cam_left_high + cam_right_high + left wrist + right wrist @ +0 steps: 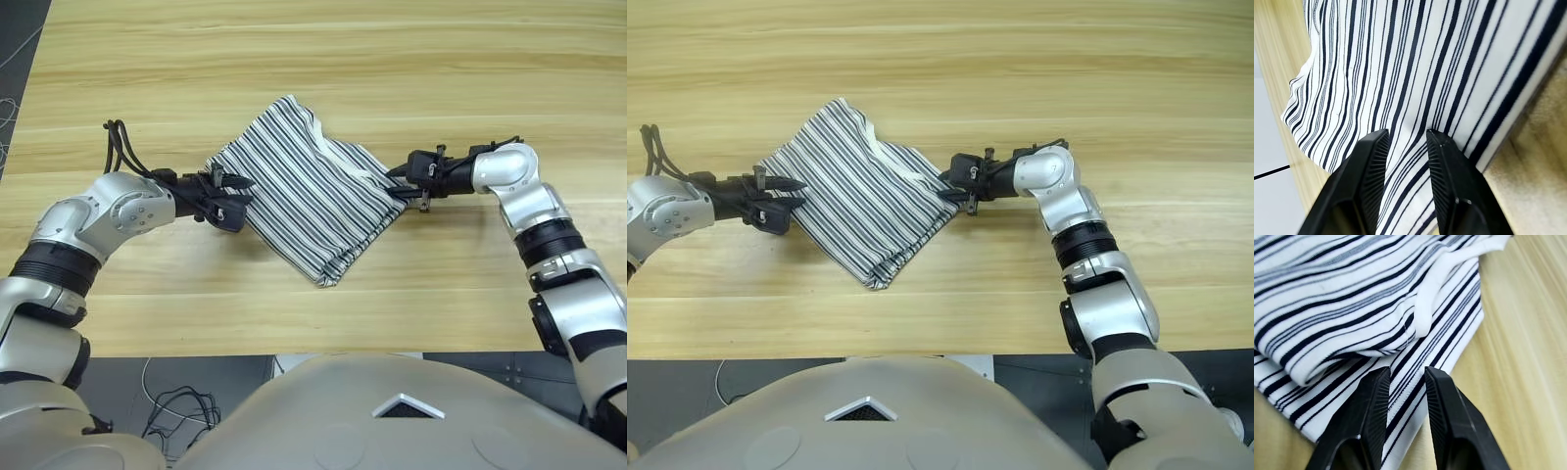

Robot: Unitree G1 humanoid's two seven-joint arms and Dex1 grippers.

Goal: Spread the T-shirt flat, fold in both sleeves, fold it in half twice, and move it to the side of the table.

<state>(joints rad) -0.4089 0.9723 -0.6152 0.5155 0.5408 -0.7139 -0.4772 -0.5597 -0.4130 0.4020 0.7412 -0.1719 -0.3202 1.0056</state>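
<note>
So the T-shirt [309,201] is already folded down to a compact striped packet, sitting mid-tabletop [392,59] and turned on a diagonal. Its long axis runs from far-left to near-right. The left gripper [230,196] is at the packet's left edge and the right gripper [404,186] is at the right corner by the collar, so the shirt lies straight between them, about equally near to both. In the wrist views each gripper is closed to a narrow slot with striped cloth in it, which looks to me like a pinch on both sides. My guess is only the move to the side is left, and both arms need to travel together or the folds will get pulled open.
</note>
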